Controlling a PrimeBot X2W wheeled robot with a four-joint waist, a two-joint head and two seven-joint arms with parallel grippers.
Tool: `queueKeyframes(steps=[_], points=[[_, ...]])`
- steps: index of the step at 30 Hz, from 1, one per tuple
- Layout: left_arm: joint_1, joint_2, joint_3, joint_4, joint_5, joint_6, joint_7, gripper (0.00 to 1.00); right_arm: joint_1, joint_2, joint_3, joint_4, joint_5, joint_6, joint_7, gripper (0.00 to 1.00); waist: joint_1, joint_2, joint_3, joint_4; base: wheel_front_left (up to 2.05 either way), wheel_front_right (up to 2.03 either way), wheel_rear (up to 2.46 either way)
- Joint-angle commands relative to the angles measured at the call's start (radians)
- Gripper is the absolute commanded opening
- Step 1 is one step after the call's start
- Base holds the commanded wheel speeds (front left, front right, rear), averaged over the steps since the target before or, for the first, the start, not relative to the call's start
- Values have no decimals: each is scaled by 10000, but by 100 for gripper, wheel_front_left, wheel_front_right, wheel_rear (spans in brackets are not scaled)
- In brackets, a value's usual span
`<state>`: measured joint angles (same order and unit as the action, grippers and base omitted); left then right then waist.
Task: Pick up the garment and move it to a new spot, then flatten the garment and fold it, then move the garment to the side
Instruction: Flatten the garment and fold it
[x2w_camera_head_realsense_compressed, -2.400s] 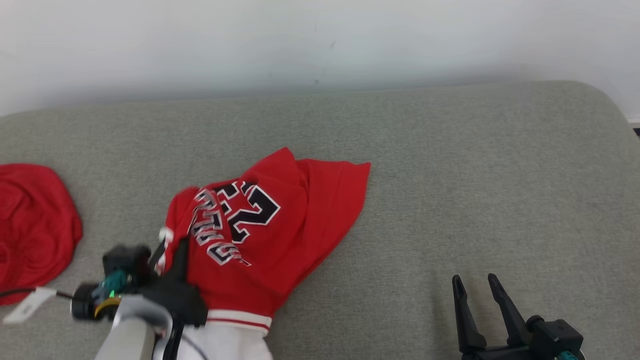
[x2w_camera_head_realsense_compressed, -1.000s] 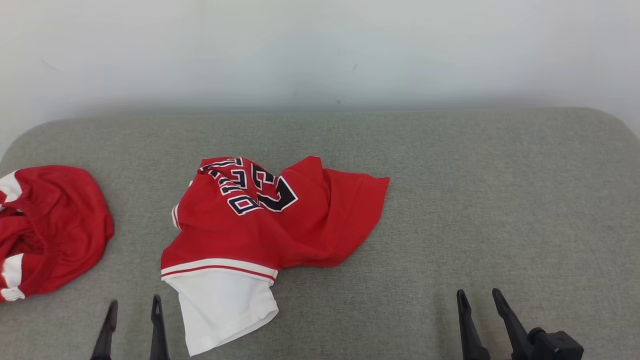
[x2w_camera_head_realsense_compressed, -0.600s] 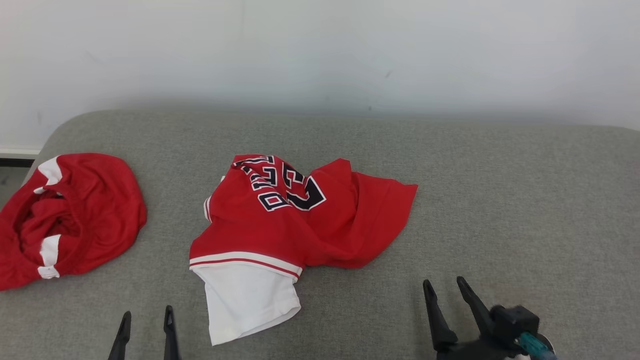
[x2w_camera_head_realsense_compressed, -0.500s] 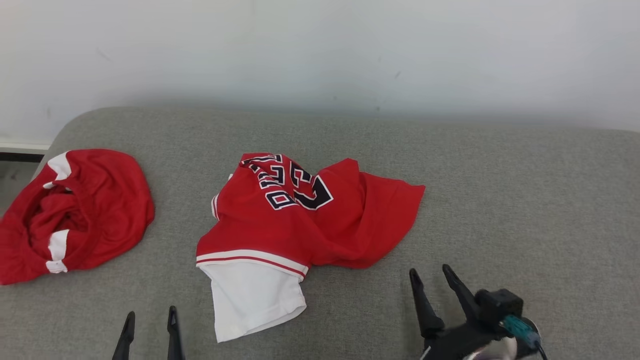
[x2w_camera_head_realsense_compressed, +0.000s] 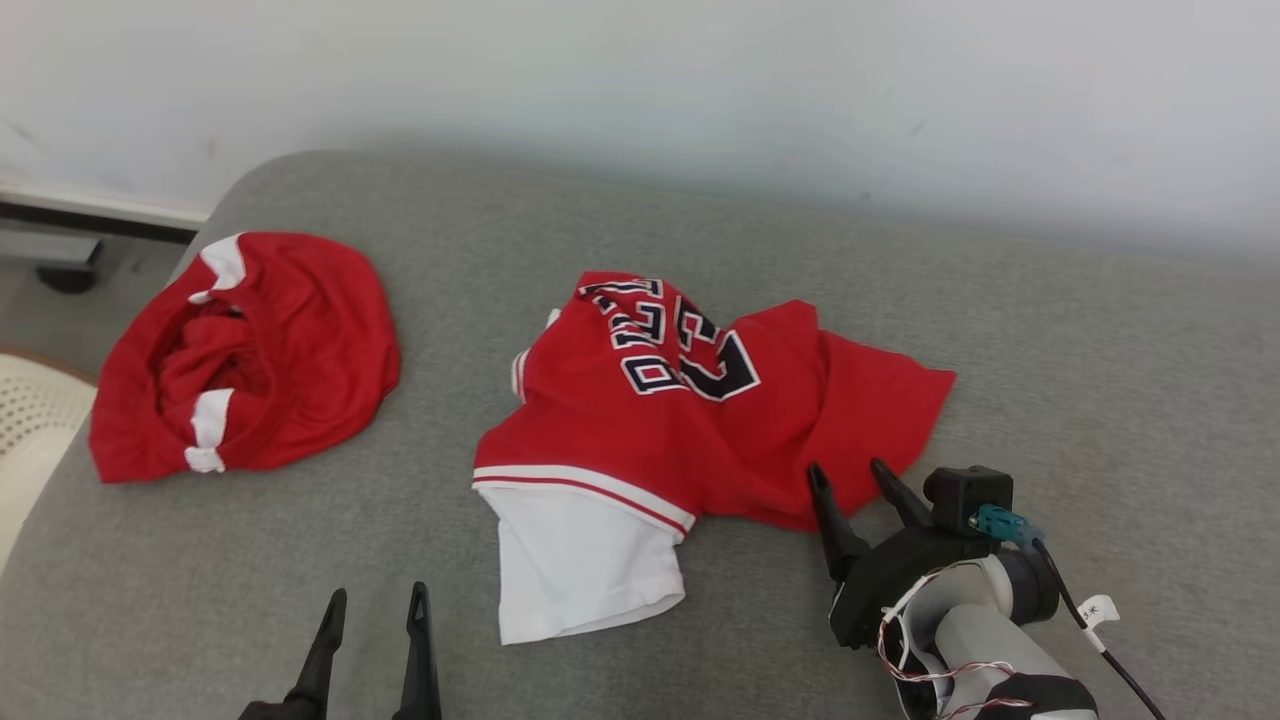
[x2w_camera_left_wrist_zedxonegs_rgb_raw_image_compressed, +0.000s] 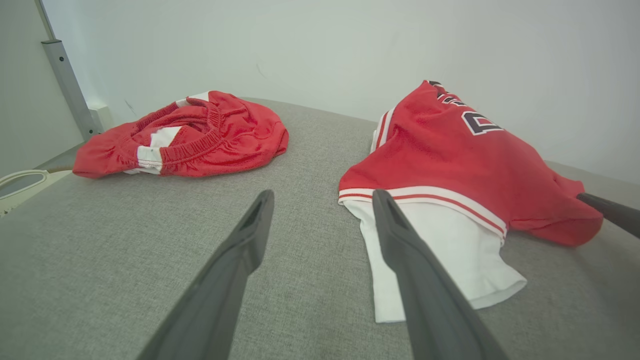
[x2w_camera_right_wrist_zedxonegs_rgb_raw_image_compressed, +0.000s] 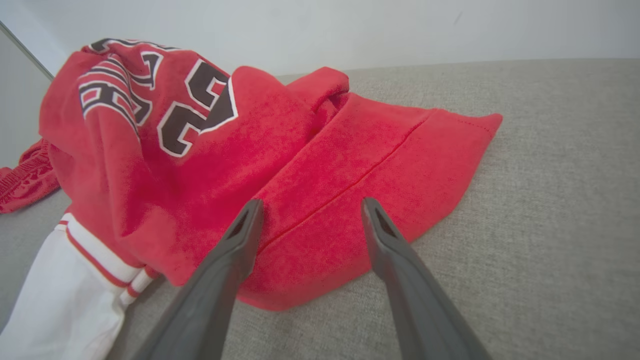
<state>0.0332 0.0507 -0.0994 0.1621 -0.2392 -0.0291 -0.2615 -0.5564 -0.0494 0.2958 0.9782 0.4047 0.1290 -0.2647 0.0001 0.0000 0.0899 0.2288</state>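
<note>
Right gripper (x2w_camera_head_realsense_compressed: 848, 470) now forward from near edge, tips at red hem of garment (x2w_camera_head_realsense_compressed: 700, 420), fingers spread, nothing held. Head camera has swung too. Left gripper (x2w_camera_head_realsense_compressed: 378, 595) low beside garment's white end, also spread, empty. Garment crumpled at middle of cushion (x2w_camera_head_realsense_compressed: 1100, 350), ungripped; likely flattening starts, hem pinch next. Farther left: red shorts (x2w_camera_head_realsense_compressed: 250, 350), well apart.

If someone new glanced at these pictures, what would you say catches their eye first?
The crumpled red jersey with dark numerals and a white sleeve stands out, lying in the middle of the grey cushion. A second red garment sits bunched to its left. The open right pincer points at the jersey's near hem; the open left pincer is nearer the white sleeve.
</note>
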Motion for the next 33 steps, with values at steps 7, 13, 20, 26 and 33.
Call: queueKeyframes(steps=[7, 13, 20, 26, 33], points=[[-228, -6, -144, 125, -122, 72, -32, 100, -554, -17, 282, 1745, 550, 36, -2, 88, -1, 0, 369, 769, 0, 0, 0], [-93, -9, 73, 122, -219, 143, -32, 100, -706, -22, -26, 1085, -84, 36, -18, 0, -1, 0, 311, 595, 0, 0, 0], [81, -3, 280, 169, -365, 197, -33, 100, 524, -11, -373, -876, -718, 36, -14, 0, -1, 0, 146, 77, 0, 0, 0], [27, -5, 267, 278, -410, 146, -31, 100, 596, -13, 15, -946, -729, 36, -16, 49, -1, 0, 124, -229, 0, 0, 0], [-158, 0, 16, 386, -501, 126, -31, 100, -37, -13, 65, -165, -647, 36, -16, 100, -1, 0, 191, 84, 0, 0, 0]])
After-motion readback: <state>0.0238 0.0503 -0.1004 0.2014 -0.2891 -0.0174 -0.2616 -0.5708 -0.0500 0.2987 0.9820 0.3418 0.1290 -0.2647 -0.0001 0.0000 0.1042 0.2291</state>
